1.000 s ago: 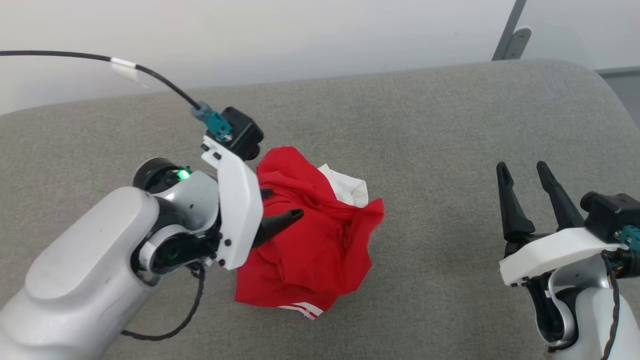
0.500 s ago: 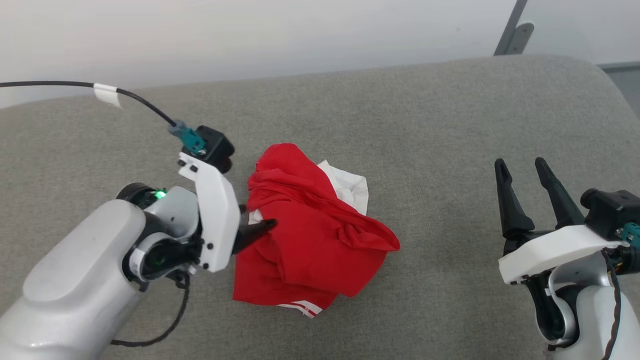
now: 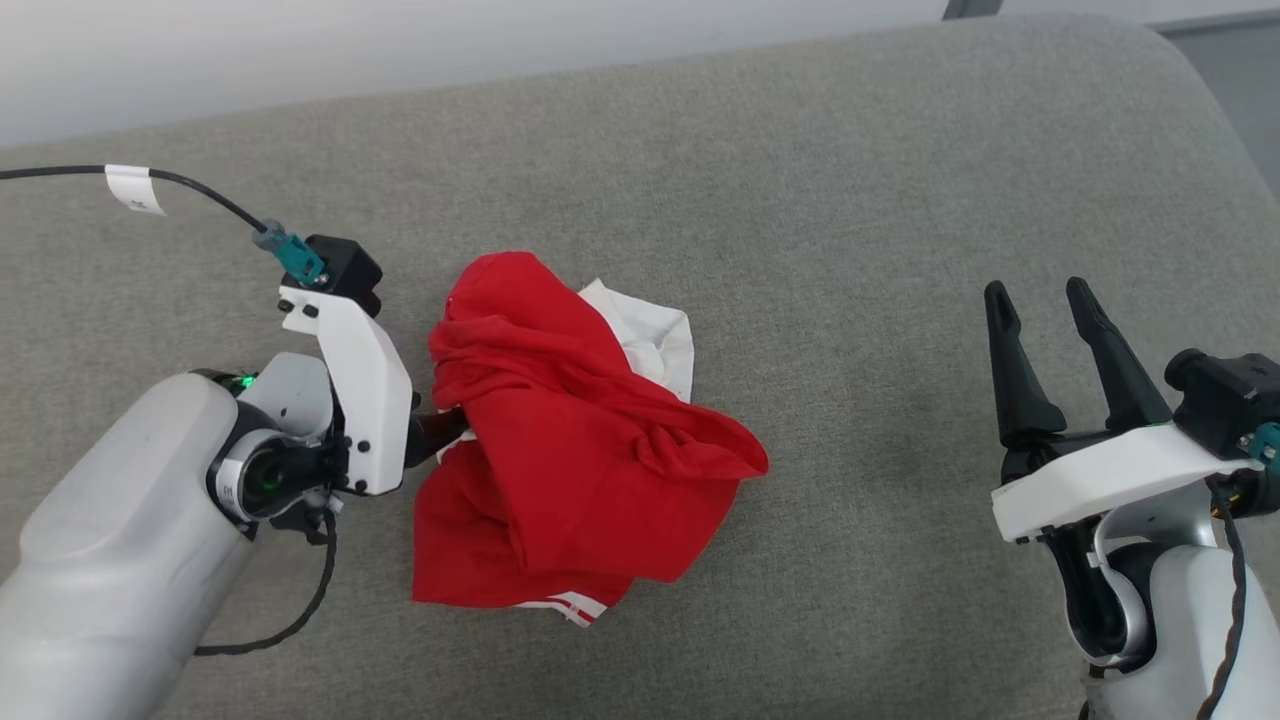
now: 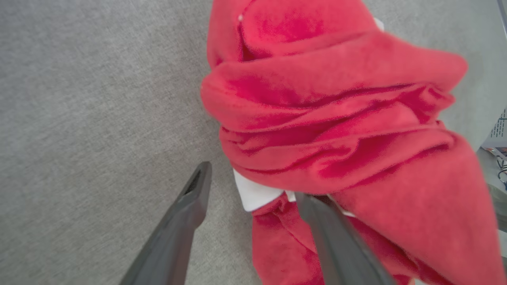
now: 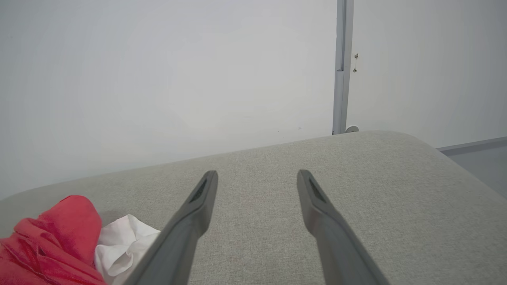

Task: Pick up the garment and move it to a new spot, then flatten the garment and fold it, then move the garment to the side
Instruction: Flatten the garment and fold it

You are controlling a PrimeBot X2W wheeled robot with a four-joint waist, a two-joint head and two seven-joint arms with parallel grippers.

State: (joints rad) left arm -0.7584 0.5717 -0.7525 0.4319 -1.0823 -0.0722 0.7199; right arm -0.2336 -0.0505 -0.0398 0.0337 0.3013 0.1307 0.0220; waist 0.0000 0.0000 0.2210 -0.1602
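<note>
The garment [image 3: 570, 450] is a crumpled red heap with a white sleeve [image 3: 650, 335] poking out at its far side, lying on the grey cushion [image 3: 850, 200]. My left gripper [image 3: 445, 428] sits at the heap's left edge, mostly hidden behind its white wrist plate. In the left wrist view the left gripper [image 4: 253, 186] is open. One finger lies on bare cushion and the other fingertip [image 4: 307, 202] sits against a red fold of the garment [image 4: 336, 118]. My right gripper [image 3: 1037, 292] stands open far to the right, holding nothing. The right gripper [image 5: 257, 174] points over bare cushion, the garment [image 5: 47, 241] at lower left.
A pale wall [image 3: 400, 50] runs behind the cushion's far edge. The cushion rounds off at the upper right, with grey floor [image 3: 1240, 70] beyond. A black cable [image 3: 190, 185] arcs above my left wrist. Wide bare cushion [image 3: 870, 420] lies between the garment and my right gripper.
My left gripper has come down and to the left, to the edge of the garment. The heap has slumped lower and spread to the right. The head view has tilted down. The right arm stayed put.
</note>
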